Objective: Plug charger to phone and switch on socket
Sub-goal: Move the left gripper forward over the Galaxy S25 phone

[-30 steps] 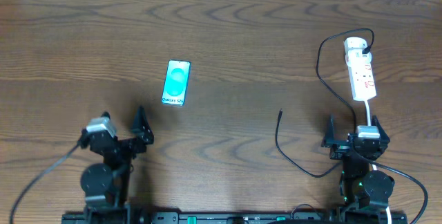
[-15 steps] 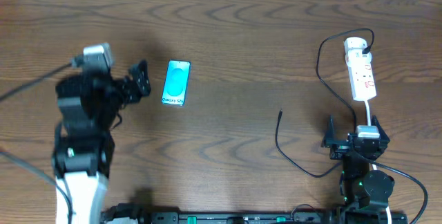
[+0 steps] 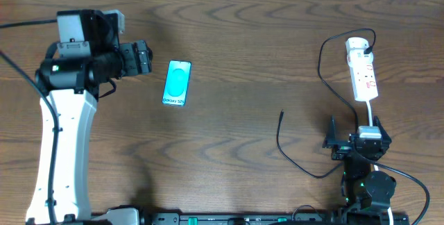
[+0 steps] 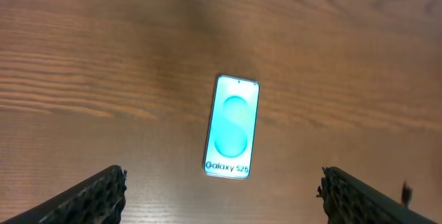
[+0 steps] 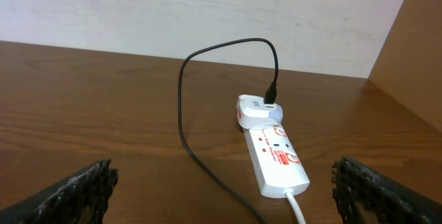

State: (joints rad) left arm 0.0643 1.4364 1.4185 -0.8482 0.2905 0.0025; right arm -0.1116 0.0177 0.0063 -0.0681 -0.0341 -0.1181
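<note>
The phone lies flat on the table with its teal-and-white screen lit; it also shows in the left wrist view. My left gripper is open just left of the phone, its fingers spread wide on either side. The white socket strip lies at the far right, also in the right wrist view. The black charger cable runs from the strip's far end, and its plug tip lies loose on the table. My right gripper is open at the near right, fingers wide apart.
The socket's white cord runs toward the right arm base. A pale wall stands behind the table's far edge. Bare wooden table lies between the phone and the cable.
My left arm has swung up from the near left to beside the phone, then turned so its gripper faces it. The right arm, phone, cable and socket have not moved.
</note>
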